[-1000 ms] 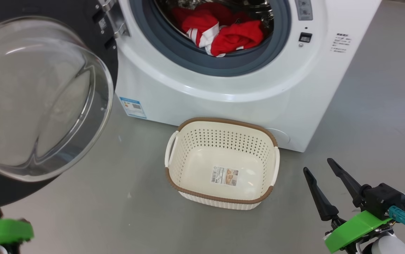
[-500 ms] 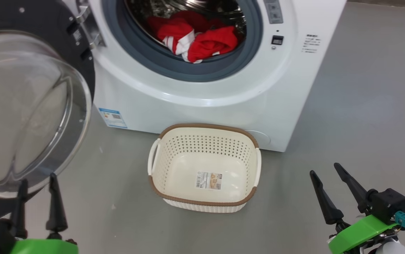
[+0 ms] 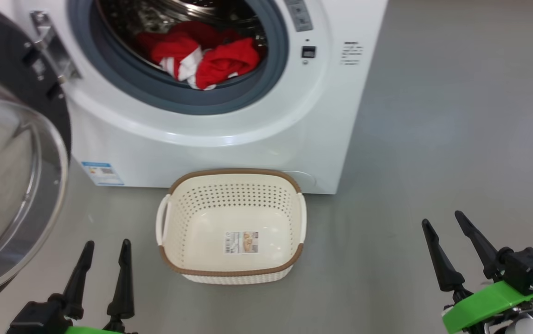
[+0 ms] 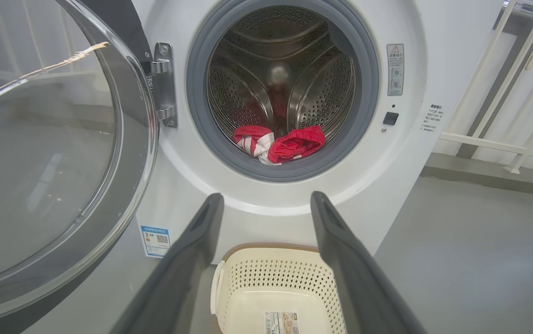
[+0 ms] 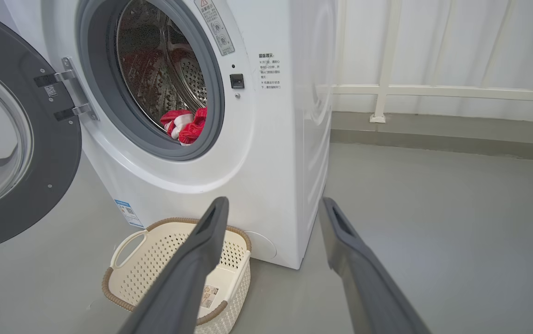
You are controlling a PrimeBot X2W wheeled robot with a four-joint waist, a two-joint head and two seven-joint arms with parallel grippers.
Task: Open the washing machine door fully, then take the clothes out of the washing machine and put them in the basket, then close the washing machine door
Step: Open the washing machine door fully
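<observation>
Left gripper: my left gripper (image 3: 108, 242) hangs low with its fingers spread wide and nothing between them.
Right gripper: my right gripper (image 3: 442, 218) is likewise spread wide and empty, well off to the right of the washing machine (image 3: 229, 139).
Clothes: the red and white clothes (image 4: 285, 144) lie in a heap at the bottom front of the drum (image 4: 280, 69), just behind the grey gasket (image 4: 363, 83).
Direction: from my left gripper the heap is ahead and above, almost on the line that runs out between its two fingers, a shade to the right.
Long axis: the heap runs side to side along the drum's lower lip, so it lies across my fingers rather than along them.
Nearer arm: the left, I judge; the right would have to reach across the front of the machine.
Washing machine door: the washing machine door (image 3: 11, 185) stands swung out to the left of my left gripper, apart from it and clear of the mouth.
Basket: the basket (image 3: 234, 172) sits empty on the floor (image 3: 433, 139), ahead and to the right of my left gripper, directly below the drum mouth.
Next move, as I judge it: raise and push the left gripper forward into the mouth.
</observation>
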